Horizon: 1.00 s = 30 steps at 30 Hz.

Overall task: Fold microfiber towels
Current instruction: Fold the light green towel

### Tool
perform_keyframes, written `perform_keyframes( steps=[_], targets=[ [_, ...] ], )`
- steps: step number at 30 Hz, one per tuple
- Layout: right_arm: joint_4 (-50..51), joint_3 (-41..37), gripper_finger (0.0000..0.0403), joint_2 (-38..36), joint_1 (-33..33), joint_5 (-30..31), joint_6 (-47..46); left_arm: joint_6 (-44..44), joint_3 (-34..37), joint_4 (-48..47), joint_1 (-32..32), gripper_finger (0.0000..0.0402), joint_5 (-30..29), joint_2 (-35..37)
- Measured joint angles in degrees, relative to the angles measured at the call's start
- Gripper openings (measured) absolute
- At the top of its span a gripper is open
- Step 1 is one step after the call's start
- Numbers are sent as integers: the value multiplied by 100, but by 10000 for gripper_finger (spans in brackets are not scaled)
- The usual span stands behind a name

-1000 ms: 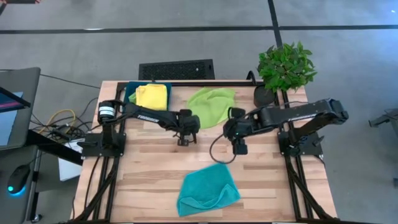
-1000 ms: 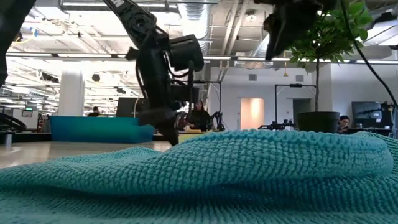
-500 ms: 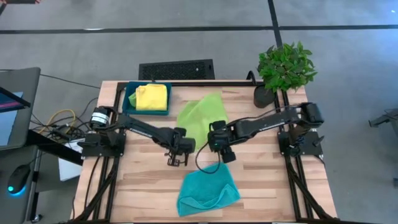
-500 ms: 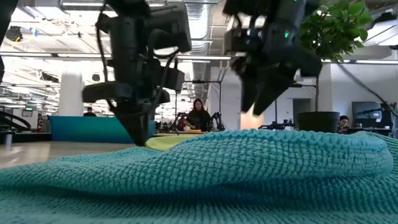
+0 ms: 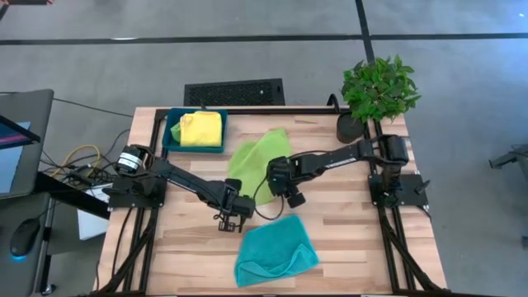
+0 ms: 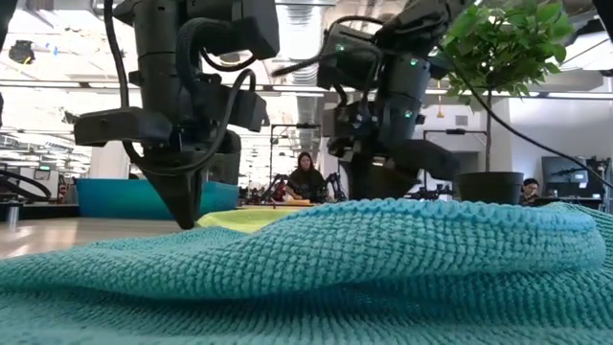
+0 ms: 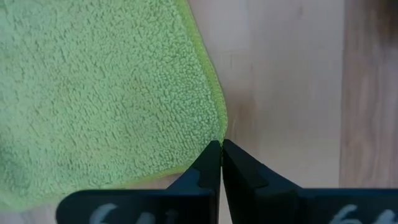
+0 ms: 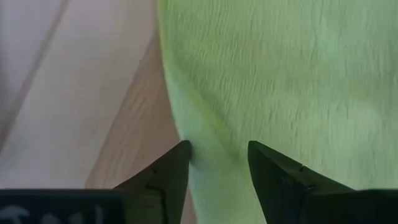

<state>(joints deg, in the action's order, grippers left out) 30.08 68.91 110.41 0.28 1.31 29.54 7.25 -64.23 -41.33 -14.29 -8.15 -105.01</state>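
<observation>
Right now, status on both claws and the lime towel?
Left claw shut on lime green towel corner. Right claw open, straddling towel's edge, not yet gripping. Teal towel lies just ahead, nearer the table's front edge.

**No legible writing in any view**

Nothing readable shows in any view. In the left wrist view, pale marks [image 7: 118, 211] run along the bottom edge of the frame on the dark body of the left gripper [image 7: 221, 146]. They are cut off by the frame and cannot be read as letters or numbers. The right wrist view shows only a thin pale strip [image 8: 37, 193] at its lower left, on the right gripper [image 8: 217, 149]. Arm lettering in the high view is too small to read.
</observation>
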Motion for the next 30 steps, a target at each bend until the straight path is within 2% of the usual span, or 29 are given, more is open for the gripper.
perform_keyframes(
  steps=[7, 18, 30],
  targets=[
    [-55, 3, 177, 91, -349, -1054, 458, 110, -2, -32, -4, 0, -3, 2],
    [669, 21, 165, 88, -641, -1216, 516, 415, -11, -548, -1, 0, -69, 4],
    [954, 120, 160, 91, -486, -1171, 85, 407, -15, -591, 7, 0, -147, 4]
  ],
)
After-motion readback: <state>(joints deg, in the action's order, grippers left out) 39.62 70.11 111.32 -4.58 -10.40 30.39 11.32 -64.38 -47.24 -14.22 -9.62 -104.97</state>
